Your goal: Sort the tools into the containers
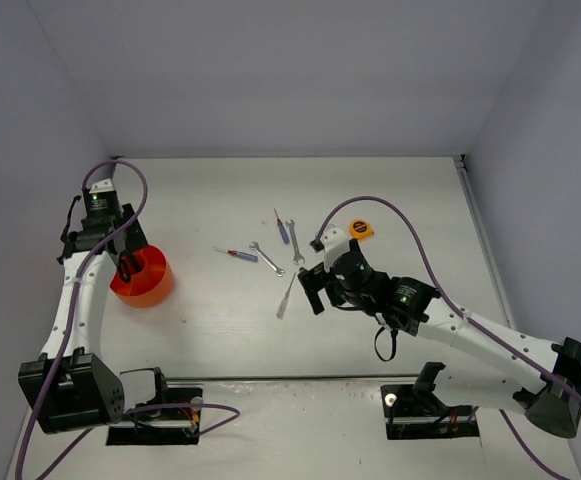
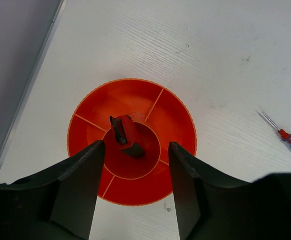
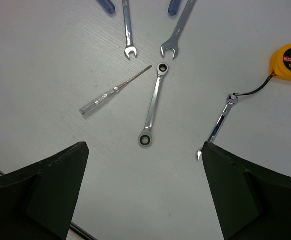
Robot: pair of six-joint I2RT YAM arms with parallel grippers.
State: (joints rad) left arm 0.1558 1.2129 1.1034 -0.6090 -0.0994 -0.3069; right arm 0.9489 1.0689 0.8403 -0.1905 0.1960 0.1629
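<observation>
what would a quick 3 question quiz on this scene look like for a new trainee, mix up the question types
1. True or false: the orange tub has no tool in it.
2. In the right wrist view, which tool lies nearest the yellow tape measure? A) clear-handled screwdriver B) small wrench at the right C) ratchet wrench in the middle
3. Fill in: the right gripper is ___ and holds nothing.

Key: 1 false, a red-and-black tool sits in its centre compartment. 2 B. 3 open.
</observation>
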